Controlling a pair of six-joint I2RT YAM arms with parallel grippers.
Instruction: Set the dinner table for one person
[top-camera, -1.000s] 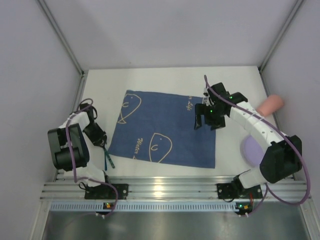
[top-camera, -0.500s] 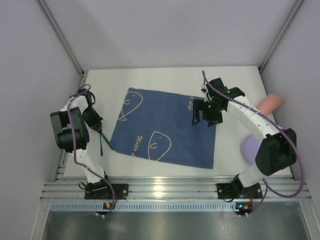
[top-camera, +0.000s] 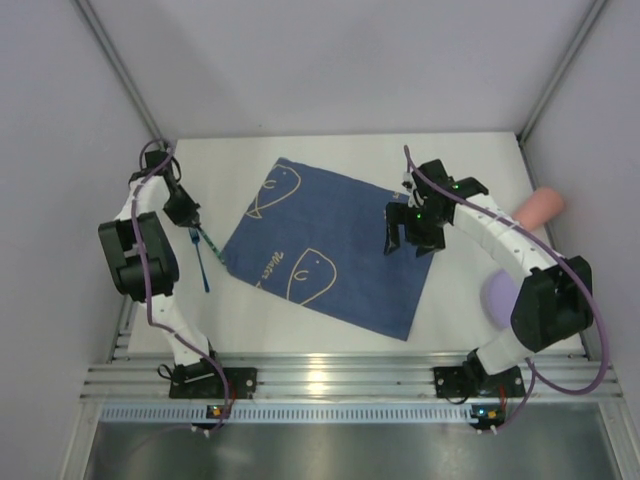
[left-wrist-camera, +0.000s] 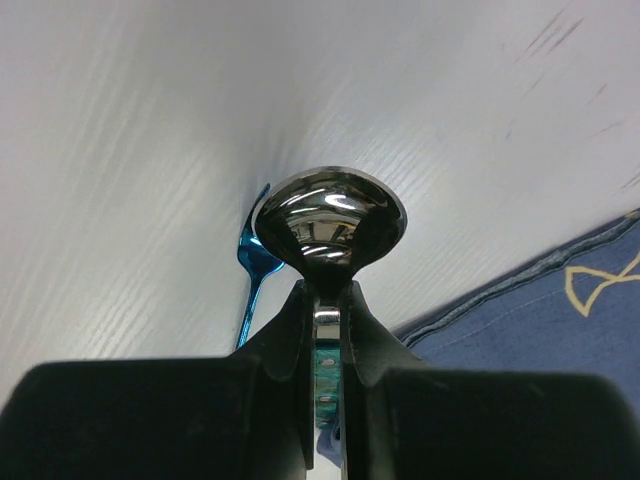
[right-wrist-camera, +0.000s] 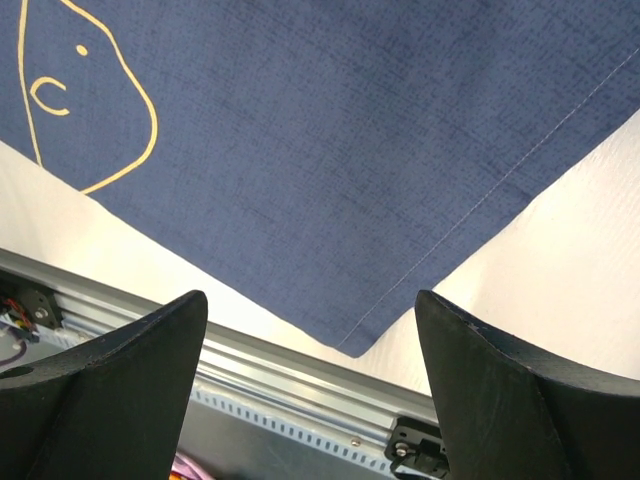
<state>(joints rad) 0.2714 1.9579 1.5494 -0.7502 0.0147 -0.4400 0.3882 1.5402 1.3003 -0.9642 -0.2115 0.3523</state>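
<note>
My left gripper (top-camera: 186, 212) (left-wrist-camera: 327, 292) is at the far left of the white dinner table (top-camera: 340, 146), shut on a spoon. The spoon's shiny bowl (left-wrist-camera: 330, 222) sticks out past the fingertips and a teal handle shows between the jaws. A blue metallic utensil (top-camera: 200, 262) (left-wrist-camera: 250, 270) lies on the table just below it, left of the blue whale-print mat (top-camera: 325, 245). My right gripper (top-camera: 408, 236) (right-wrist-camera: 312, 330) is open and empty, hovering over the mat's right edge. The mat's near corner (right-wrist-camera: 345, 340) lies under it.
A pink cup (top-camera: 541, 208) lies at the far right. A lavender plate (top-camera: 496, 300) sits at the right, partly hidden by my right arm. The ridged aluminium rail (top-camera: 340, 378) (right-wrist-camera: 280, 375) runs along the near edge. Grey walls close in three sides.
My left gripper has moved away toward the far left with the spoon. The mat has turned, its left corner swinging away and its far corner shifting right. The right gripper has barely moved.
</note>
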